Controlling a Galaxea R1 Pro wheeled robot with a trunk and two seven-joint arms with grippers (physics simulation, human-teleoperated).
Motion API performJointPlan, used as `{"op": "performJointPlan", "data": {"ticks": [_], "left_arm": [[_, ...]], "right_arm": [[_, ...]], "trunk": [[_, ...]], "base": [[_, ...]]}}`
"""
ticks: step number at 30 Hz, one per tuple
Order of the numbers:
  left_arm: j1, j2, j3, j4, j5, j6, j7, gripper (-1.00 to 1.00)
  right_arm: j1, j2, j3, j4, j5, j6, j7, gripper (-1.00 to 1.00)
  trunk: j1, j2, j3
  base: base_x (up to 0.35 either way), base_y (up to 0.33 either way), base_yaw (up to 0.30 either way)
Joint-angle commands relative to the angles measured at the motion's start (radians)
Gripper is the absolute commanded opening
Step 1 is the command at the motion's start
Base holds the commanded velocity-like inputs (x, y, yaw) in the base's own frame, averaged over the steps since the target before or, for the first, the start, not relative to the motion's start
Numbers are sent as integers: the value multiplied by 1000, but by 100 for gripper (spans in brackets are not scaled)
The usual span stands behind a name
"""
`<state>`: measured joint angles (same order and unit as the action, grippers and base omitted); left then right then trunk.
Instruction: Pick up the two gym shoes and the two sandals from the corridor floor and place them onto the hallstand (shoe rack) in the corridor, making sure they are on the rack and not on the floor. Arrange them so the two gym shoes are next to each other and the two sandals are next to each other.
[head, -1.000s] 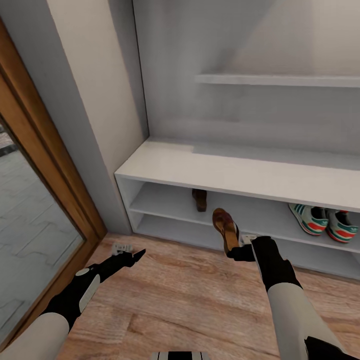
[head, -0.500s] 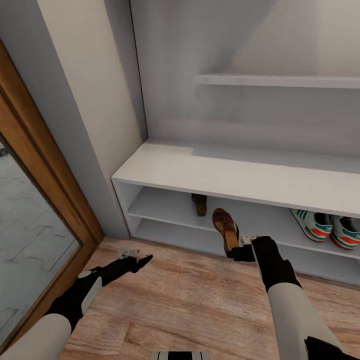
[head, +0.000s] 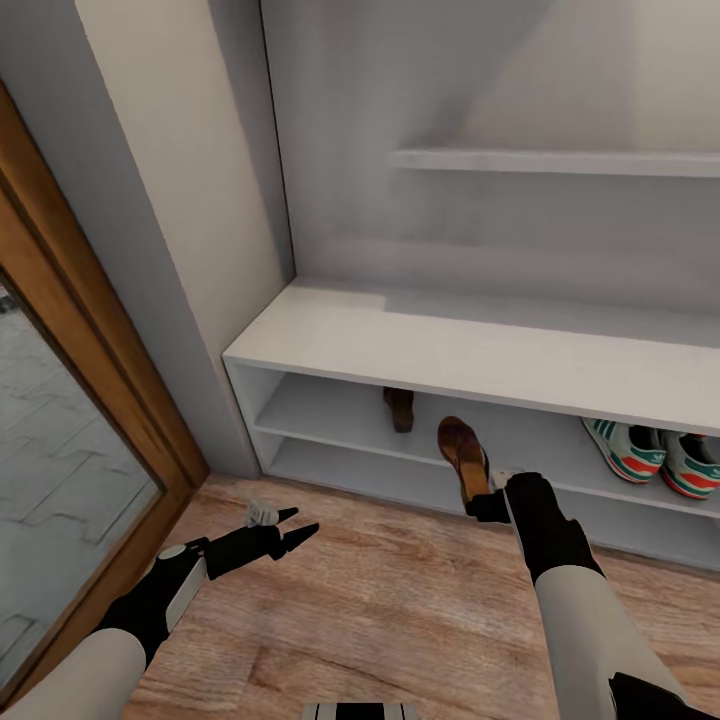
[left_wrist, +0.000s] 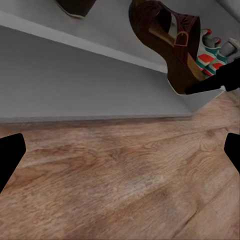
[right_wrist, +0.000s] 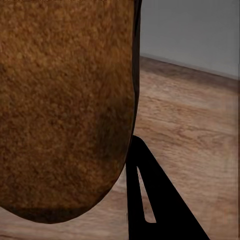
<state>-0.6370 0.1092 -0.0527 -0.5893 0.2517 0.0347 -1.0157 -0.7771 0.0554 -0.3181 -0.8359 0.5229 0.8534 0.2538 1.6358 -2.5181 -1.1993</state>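
Note:
My right gripper (head: 487, 503) is shut on the heel of a brown sandal (head: 464, 452), holding it tilted up in front of the hallstand's (head: 470, 350) upper open shelf. That sandal (left_wrist: 167, 37) also hangs in the left wrist view, and its tan footbed (right_wrist: 65, 105) looms close to the right wrist camera. The other sandal (head: 399, 407) lies on the upper shelf, further left. Both gym shoes (head: 655, 455) sit side by side on the same shelf at the right. My left gripper (head: 297, 526) hovers open over the corridor floor (head: 380, 610), holding nothing.
A wood-framed glass door (head: 70, 420) runs along the left. A grey wall corner (head: 215, 300) stands between the door and the hallstand. A white wall shelf (head: 560, 160) hangs above the hallstand's flat top.
The held sandal has shifted a little right and tilted closer to the shelf. My left gripper moved right and lower over the floor, fingers spread. The camera shifted slightly at first.

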Motion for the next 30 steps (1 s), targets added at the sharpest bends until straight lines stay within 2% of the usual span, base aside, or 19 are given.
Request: {"op": "performJointPlan", "data": {"ticks": [1,7,19,27,28,30], "left_arm": [[0,1,-6,0,9,4,-1,100],[-1,1,-6,0,9,4,-1,100],[0,1,-6,0,9,4,-1,100],[0,1,-6,1,9,4,-1,100],[0,1,-6,0,9,4,-1,100],[0,1,-6,0,9,4,-2,100]], "right_arm": [[-1,1,-4,-1,10,2,7,-100],[-1,1,-4,-1,9,2,4,-100],[-1,1,-4,-2,9,2,4,-100],[-1,1,-4,0,8,1,5,-100],[-1,2,-4,0,8,-3,5,-100],[-1,2,-3,0,8,-61,5,-100]], "trunk": [[0,0,-1],[0,0,-1],[0,0,-1],[0,0,-1],[0,0,-1],[0,0,-1]], "base": [[0,0,0],[17,0,0],[262,0,0],[24,0,0],[2,0,0],[0,0,0]]}}
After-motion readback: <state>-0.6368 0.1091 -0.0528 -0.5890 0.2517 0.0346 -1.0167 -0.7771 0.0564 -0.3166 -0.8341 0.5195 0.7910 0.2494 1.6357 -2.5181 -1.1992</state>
